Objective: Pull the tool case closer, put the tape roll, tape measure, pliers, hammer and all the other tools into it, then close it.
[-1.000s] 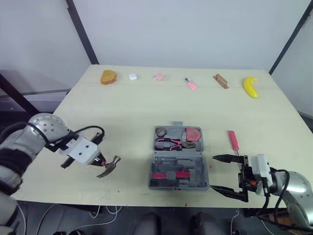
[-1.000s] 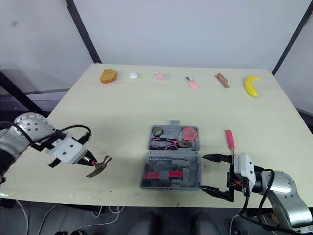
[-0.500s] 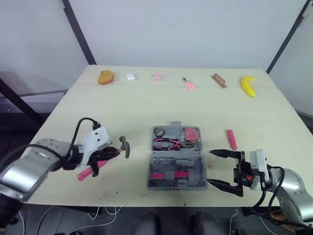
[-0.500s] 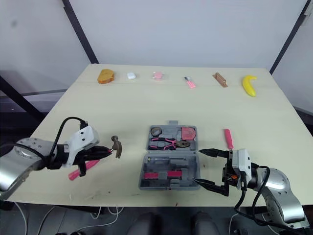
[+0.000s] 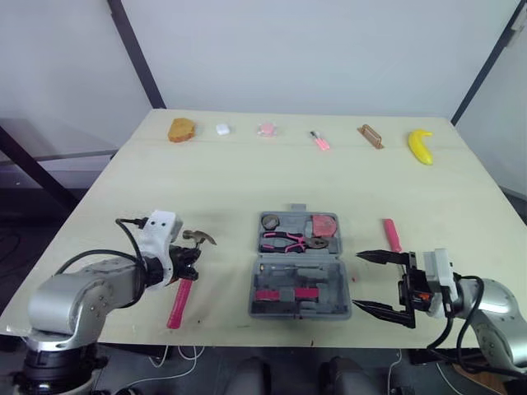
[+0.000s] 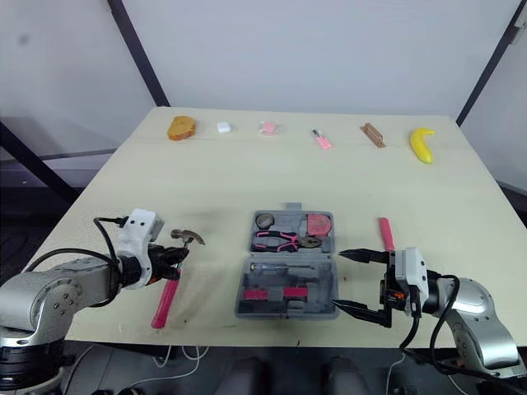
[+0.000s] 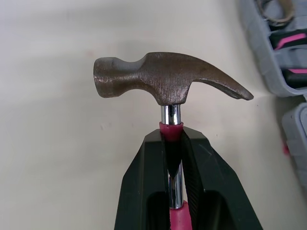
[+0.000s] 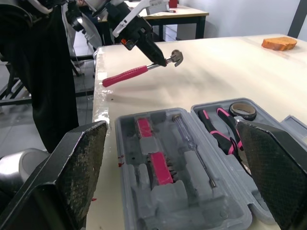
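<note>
The grey tool case [image 5: 300,265] lies open at the table's middle front, holding a tape roll [image 5: 271,221], pink-handled pliers [image 5: 286,241] and a pink tape measure [image 5: 325,225]. My left gripper [image 5: 186,266] is left of the case, shut on the hammer's neck [image 7: 171,143] just below the metal head [image 7: 163,84]. The pink handle [image 5: 178,301] points toward the table's front edge. My right gripper [image 5: 359,281] is wide open just right of the case's front half, with nothing between its fingers. A pink screwdriver [image 5: 392,234] lies on the table right of the case.
Along the far edge sit a piece of bread [image 5: 182,129], a small white item [image 5: 222,128], a pink item [image 5: 266,129], a small pink tool [image 5: 321,141], a brown block [image 5: 371,136] and a banana [image 5: 422,146]. The case stands close to the table's front edge.
The left gripper has turned the hammer: its head now points away from me and the handle toward the front edge, a little nearer the case. The right gripper has barely moved.
</note>
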